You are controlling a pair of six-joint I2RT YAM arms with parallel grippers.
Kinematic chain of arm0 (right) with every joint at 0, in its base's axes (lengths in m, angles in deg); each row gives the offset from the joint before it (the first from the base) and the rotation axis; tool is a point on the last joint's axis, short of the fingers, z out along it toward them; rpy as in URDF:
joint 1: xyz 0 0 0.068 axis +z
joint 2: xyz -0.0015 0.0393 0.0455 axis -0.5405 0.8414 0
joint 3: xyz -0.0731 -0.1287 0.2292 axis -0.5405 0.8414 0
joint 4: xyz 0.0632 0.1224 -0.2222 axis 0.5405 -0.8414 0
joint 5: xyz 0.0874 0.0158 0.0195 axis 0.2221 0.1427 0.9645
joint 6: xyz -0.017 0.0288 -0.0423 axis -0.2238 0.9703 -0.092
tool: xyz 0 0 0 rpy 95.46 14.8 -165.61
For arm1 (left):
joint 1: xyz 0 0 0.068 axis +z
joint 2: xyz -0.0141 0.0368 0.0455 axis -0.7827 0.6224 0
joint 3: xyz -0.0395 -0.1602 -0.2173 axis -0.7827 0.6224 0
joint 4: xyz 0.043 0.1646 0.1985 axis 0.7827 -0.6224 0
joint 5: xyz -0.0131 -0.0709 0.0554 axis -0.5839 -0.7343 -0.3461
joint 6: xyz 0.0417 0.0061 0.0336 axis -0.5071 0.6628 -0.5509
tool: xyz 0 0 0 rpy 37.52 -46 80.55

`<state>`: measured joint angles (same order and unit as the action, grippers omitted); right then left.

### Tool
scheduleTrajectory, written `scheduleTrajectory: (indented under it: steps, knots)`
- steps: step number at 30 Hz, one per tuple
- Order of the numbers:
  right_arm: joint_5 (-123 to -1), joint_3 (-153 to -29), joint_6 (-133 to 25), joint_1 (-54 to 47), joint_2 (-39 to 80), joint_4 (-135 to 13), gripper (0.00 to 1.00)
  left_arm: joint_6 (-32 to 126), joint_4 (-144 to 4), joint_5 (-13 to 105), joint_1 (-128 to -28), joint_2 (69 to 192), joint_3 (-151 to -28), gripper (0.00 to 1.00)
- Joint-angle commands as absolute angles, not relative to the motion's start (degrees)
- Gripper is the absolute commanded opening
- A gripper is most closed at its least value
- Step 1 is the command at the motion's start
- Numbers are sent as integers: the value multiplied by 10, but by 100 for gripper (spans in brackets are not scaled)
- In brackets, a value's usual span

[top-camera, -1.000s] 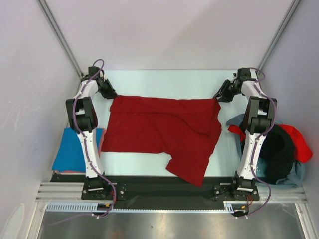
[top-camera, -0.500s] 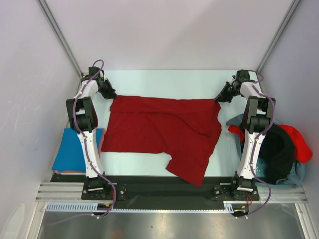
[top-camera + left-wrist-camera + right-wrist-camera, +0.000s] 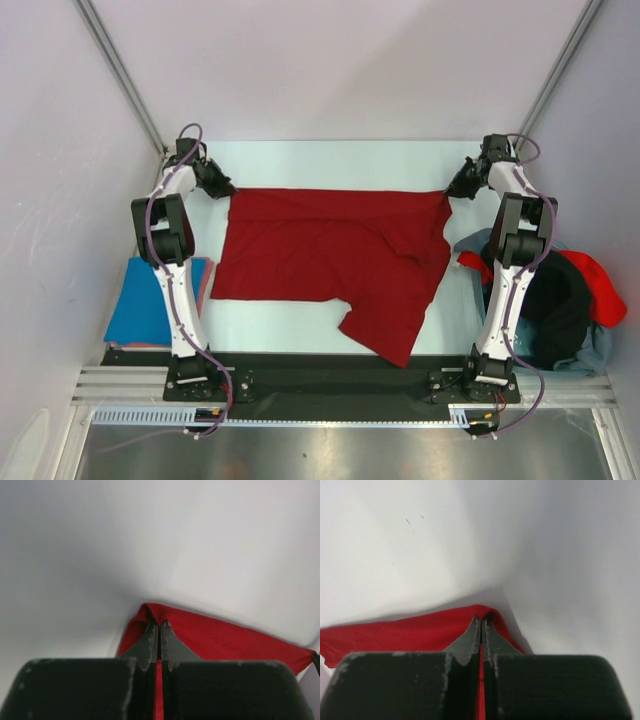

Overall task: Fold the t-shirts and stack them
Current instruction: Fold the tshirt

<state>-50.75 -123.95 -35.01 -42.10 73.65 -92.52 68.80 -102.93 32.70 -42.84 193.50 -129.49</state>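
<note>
Rightward, bunched shirts (image 3: 601,286) lie in a loose heap.

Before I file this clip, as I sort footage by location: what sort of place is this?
Probably a lab robot cell: plain white walls box in a pale table, and the left gripper and right gripper each pinch a far corner of a dark red t-shirt.

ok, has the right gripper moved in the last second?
Yes. The right gripper, shut on the dark red t-shirt's far corner, has shifted outward toward the table's right edge, pulling that far hem straighter.
</note>
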Motion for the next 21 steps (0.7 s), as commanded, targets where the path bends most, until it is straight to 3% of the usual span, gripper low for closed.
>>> scheduleTrajectory:
  steps: [1, 9, 11, 16, 21]
  knots:
    - [-541, -1285, -362, -430, 749, -885, 0, 726, -952, 336, -421, 1922, -1289, 0]
    - [-506, -1385, -386, -424, 815, -934, 0, 735, -931, 334, -420, 1940, -1320, 0]
    - [-495, -1432, -388, -422, 841, -963, 0, 728, -943, 342, -421, 1938, -1327, 14]
    - [-508, -1507, -372, -414, 857, -1037, 23, 671, -992, 391, -425, 1889, -1311, 41]
    - [-543, -1496, -354, -409, 792, -1104, 38, 629, -1002, 454, -431, 1789, -1226, 48]
